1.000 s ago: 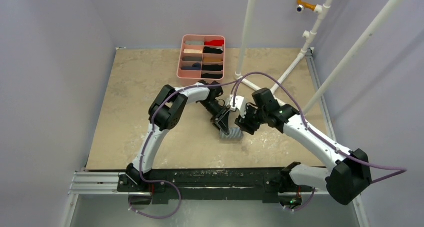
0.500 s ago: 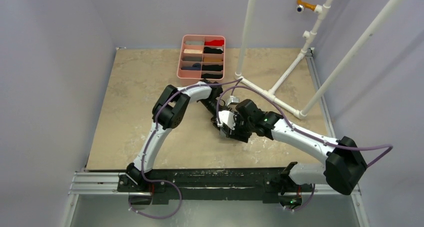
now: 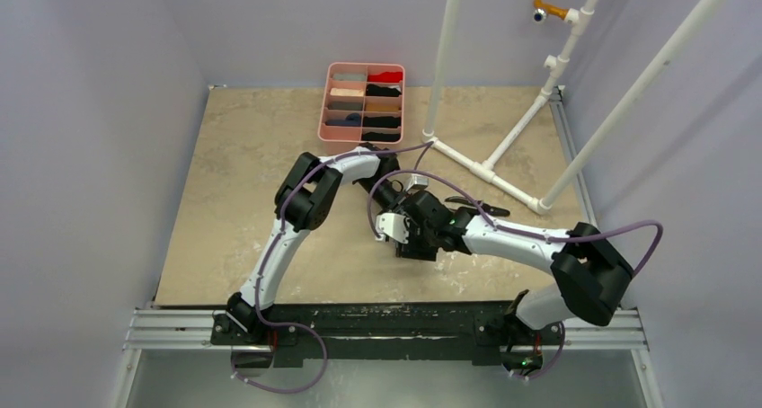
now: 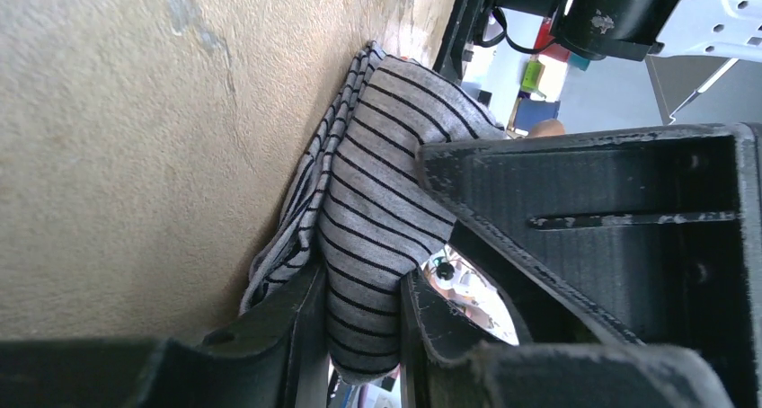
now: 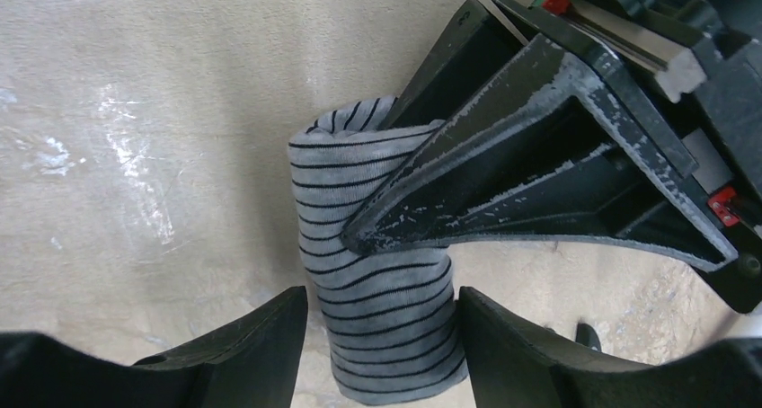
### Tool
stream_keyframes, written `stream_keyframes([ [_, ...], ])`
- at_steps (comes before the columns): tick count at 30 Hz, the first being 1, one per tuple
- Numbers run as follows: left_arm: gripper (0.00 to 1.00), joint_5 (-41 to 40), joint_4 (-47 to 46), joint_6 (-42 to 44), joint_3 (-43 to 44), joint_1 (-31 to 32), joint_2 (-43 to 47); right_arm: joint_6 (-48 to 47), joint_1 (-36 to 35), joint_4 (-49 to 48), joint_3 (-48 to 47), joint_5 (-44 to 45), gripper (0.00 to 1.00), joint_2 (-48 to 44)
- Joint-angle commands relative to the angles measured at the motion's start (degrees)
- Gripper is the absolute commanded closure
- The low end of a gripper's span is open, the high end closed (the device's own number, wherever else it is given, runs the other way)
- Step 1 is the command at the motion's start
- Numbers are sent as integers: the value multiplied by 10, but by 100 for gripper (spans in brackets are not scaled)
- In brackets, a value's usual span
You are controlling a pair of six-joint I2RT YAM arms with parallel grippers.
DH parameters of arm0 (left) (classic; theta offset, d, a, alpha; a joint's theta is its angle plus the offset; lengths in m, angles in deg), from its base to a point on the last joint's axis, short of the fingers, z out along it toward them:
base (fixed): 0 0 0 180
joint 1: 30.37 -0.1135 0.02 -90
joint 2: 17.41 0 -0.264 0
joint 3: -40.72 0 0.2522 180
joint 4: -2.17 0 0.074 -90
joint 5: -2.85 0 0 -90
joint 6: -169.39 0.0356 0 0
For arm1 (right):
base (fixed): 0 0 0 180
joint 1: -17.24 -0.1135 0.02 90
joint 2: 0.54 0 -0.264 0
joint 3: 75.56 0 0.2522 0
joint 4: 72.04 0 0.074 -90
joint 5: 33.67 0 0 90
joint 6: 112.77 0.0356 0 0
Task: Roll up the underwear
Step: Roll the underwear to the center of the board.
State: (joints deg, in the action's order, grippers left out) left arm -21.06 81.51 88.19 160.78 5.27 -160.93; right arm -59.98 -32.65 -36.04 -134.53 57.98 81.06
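The grey striped underwear [image 5: 386,282] lies as a tight roll on the bench [image 5: 135,111]. It is on the arm-base side of the pink tray [image 3: 364,102] and well apart from it. The left claw [image 4: 359,309] is clamped on one end of the roll, with cloth bulging between its fingers. The right claw [image 5: 382,332] is spread, with a finger just beside each flank of the roll's other end. The two claws are close together over it.
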Motion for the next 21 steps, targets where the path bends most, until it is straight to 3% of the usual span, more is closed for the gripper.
stream_keyframes([
  [1,100,-88,-8,29,4,-4,-30,-13,-6,-30,7,22,40,19],
  [9,100,-84,-1,35,4,-3,-31,-30,-7,-46,10,25,44,63],
  [16,100,-78,0,41,-4,-5,-28,-34,-7,-46,11,5,62,107],
  [21,80,-82,-11,40,-12,-8,-19,-31,-6,-18,9,-20,84,126],
])
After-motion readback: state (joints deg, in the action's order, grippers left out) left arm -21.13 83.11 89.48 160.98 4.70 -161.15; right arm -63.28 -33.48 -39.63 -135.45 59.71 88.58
